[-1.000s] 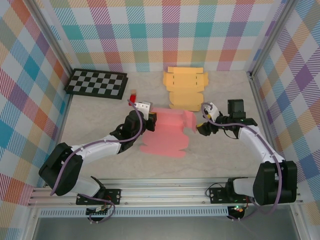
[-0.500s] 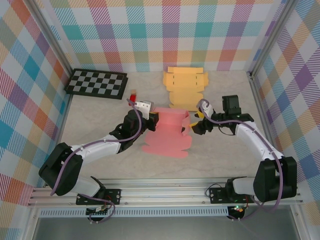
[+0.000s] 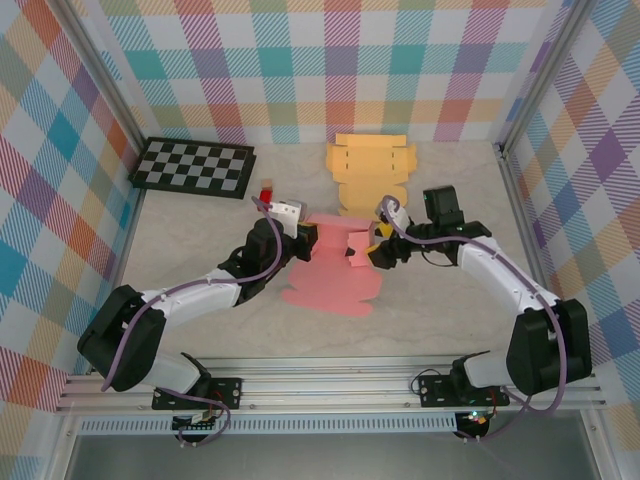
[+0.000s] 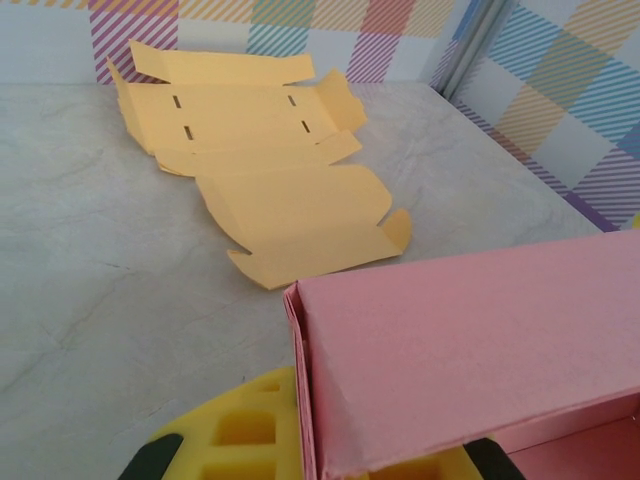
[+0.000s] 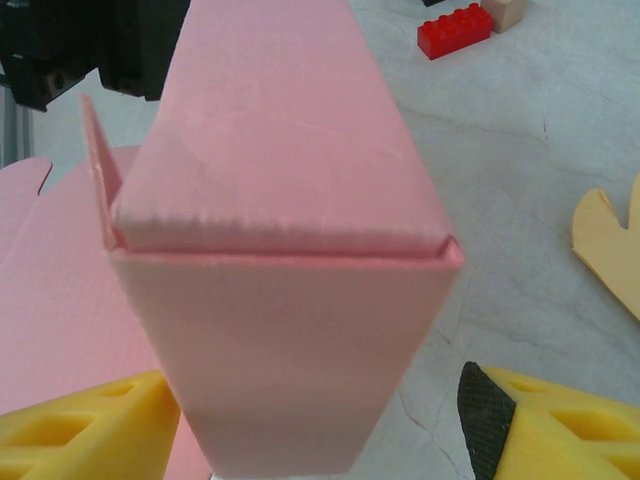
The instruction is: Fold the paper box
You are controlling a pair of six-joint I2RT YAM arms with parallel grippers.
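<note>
Pink box (image 3: 335, 272): middle of the counter (image 3: 200, 235), half folded, right flap raised.
Left gripper (image 3: 305, 239): clamped on the box's left wall.
Right gripper (image 3: 366, 256): jaws wide, straddling the raised flap, not pinching.
Risk: the flap may spring flat or crease crooked if the push strays off the fold line.

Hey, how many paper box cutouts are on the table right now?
2. The pink one is mid-table, partly folded up. The orange one lies flat behind it, near the back wall. Nothing suggests a hidden third.
</note>
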